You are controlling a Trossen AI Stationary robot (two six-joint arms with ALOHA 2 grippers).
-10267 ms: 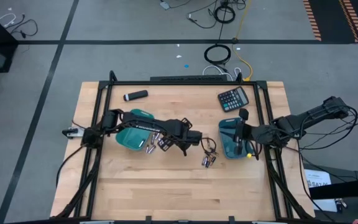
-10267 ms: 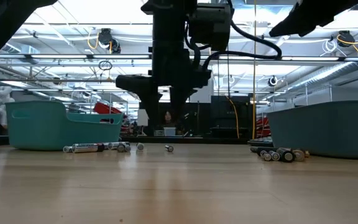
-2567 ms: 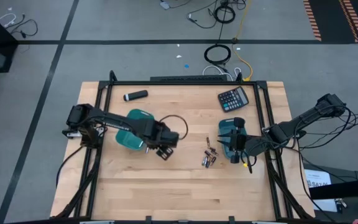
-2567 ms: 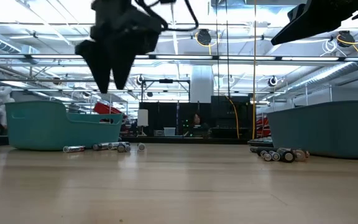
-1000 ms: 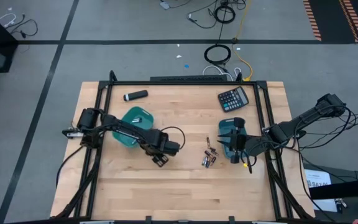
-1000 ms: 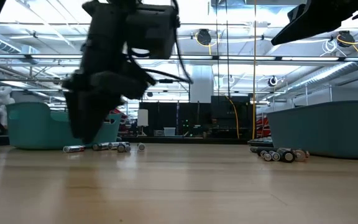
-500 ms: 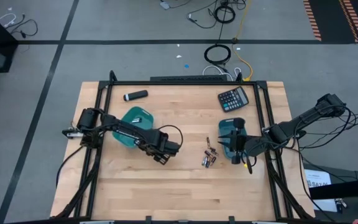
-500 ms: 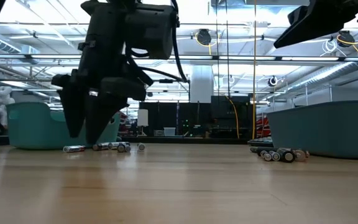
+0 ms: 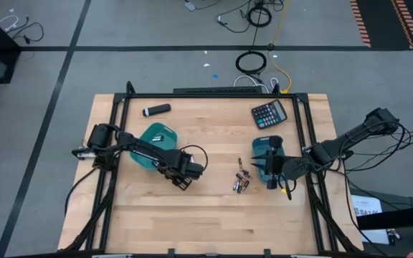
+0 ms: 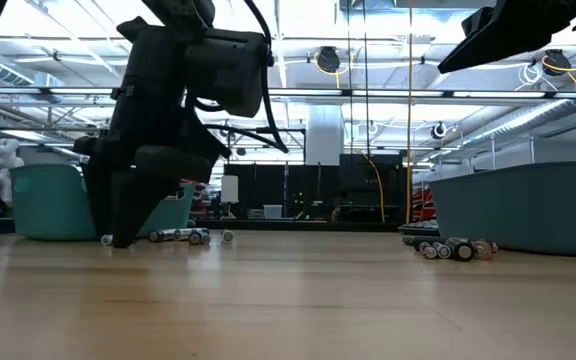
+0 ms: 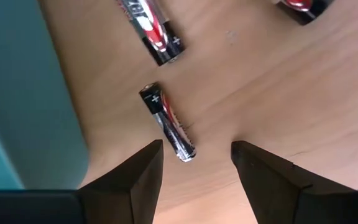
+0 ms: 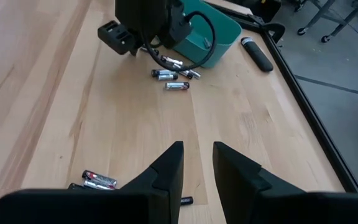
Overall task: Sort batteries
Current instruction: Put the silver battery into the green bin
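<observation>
Several batteries lie on the wood beside the left teal tray. My left gripper points straight down over them, open. In the left wrist view its fingers stand on either side of one silver-and-red battery, close to its near end, without touching it. A second battery lies just beyond. In the low view this gripper reaches almost down to the tabletop. A second cluster of batteries lies next to the right teal tray. My right gripper hovers above that tray, narrowly open and empty.
A black calculator lies at the far right and a black marker-like cylinder at the far left. The left tray's wall stands close beside my left gripper. Bare wood stretches along the table's near side.
My left gripper has come down toward the table and shifted a little toward the left tray, turning sharply about its own axis, and now straddles one battery. The lone battery to the right of the left-hand group is gone from the wood.
</observation>
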